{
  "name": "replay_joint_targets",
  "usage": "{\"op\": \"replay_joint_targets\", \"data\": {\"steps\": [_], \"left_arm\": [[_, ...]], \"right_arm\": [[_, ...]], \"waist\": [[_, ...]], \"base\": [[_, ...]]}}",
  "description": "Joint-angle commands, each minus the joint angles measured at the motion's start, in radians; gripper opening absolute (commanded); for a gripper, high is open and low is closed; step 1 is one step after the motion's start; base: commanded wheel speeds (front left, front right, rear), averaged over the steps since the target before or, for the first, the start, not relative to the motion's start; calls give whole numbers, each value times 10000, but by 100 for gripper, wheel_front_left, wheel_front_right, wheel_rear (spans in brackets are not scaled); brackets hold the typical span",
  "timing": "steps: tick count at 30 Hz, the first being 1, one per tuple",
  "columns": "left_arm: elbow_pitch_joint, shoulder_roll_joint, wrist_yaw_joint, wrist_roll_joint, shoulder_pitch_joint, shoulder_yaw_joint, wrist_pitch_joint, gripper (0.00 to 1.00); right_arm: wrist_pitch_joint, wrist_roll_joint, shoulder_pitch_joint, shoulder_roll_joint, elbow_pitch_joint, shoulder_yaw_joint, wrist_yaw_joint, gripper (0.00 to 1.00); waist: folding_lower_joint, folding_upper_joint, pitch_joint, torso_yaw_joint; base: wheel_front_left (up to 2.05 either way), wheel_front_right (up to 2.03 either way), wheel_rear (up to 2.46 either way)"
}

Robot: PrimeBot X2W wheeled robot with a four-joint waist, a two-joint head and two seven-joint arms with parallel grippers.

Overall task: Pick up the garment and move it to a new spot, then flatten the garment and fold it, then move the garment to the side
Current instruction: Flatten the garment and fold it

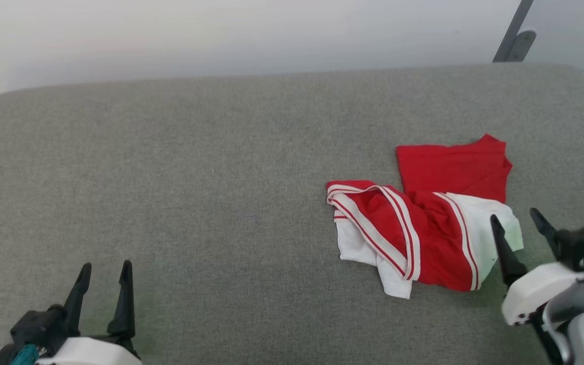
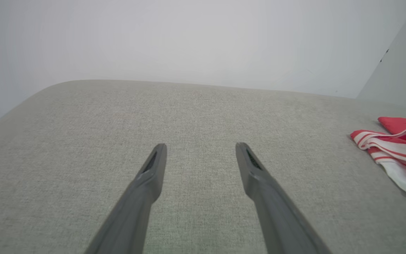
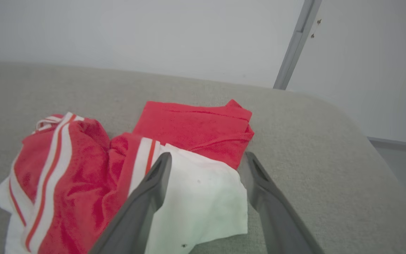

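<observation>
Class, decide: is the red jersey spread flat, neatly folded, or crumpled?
Crumpled: the garment lies bunched, its red and white panels overlapping unevenly.

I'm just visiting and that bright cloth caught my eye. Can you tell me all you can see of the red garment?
The garment is a red top with white side panels and red-and-white striped trim, in a soft, knit-looking cloth. It lies crumpled and partly folded over itself, not flat, on the right of the grey cushion. The open right tool straddles its white corner; whether it touches the cloth is unclear.
</observation>
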Motion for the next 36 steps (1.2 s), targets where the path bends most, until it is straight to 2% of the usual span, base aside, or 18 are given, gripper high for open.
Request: {"op": "replay_joint_targets", "data": {"steps": [1, 2, 3, 6, 9, 14, 19, 20, 21, 22, 23, 28, 36], "left_arm": [[-5, 5, -15, -58, -213, -44, -50, 100], [15, -17, -15, -89, -275, -84, -49, 100], [15, -17, -15, -89, -275, -84, -49, 100], [33, -60, -16, -166, -569, -229, -49, 100], [71, -89, -16, -237, -844, -442, -50, 100], [108, -126, -16, -352, -1379, -736, -50, 100], [160, -100, -4, -425, -1727, -886, -51, 100], [173, -85, -4, -435, -1749, -893, -49, 100], [189, -74, -4, -438, -1760, -912, -51, 100], [206, -53, -4, -458, -1763, -919, -49, 100], [219, -33, -4, -474, -1774, -901, -51, 100], [218, 51, -4, -501, -1839, -880, -49, 100], [181, 313, -5, -536, -2022, -1117, -49, 100]], "right_arm": [[709, 213, -217, -430, 29, 264, -9, 100], [1302, 256, -275, -742, 17, 501, -9, 100], [1302, 256, -275, -742, 17, 501, -9, 100], [3245, 531, -512, -1699, -163, 1079, -10, 100], [4936, 1167, -770, -2361, -606, 1323, -10, 100], [6883, 1755, -1035, -2716, -1164, 1179, -10, 100], [7592, 1955, -1043, -2431, -1328, 1277, -4, 100], [7625, 2002, -1028, -2341, -1350, 1297, -2, 85], [7638, 2035, -997, -2314, -1366, 1319, -2, 35], [7630, 2042, -970, -2324, -1372, 1281, -4, 14], [7611, 2055, -946, -2318, -1355, 1176, -5, 0], [7159, 1874, -896, -2461, -1414, 168, -32, 0], [6645, 1361, -644, -2313, -1355, -2480, -26, 0]], "waist": [[0, 0, 274, 11], [0, 0, 397, 15], [0, 0, 397, 15], [0, 0, 897, 26], [0, 0, 1386, 72], [0, 0, 2048, 217], [0, 0, 2383, 333], [0, 0, 2409, 329], [0, 0, 2423, 322], [0, 0, 2437, 301], [0, 0, 2445, 267], [0, 0, 2437, -11], [0, 0, 2454, -336]], "base": [[0, 0, 0], [0, 0, 0], [0, 0, 0], [0, 0, 0], [0, 0, 0], [0, 0, 0], [0, 0, 0], [0, 0, 0], [0, 0, 0], [0, 0, 0], [0, 0, 0], [0, 0, 0], [0, 0, 0]]}}
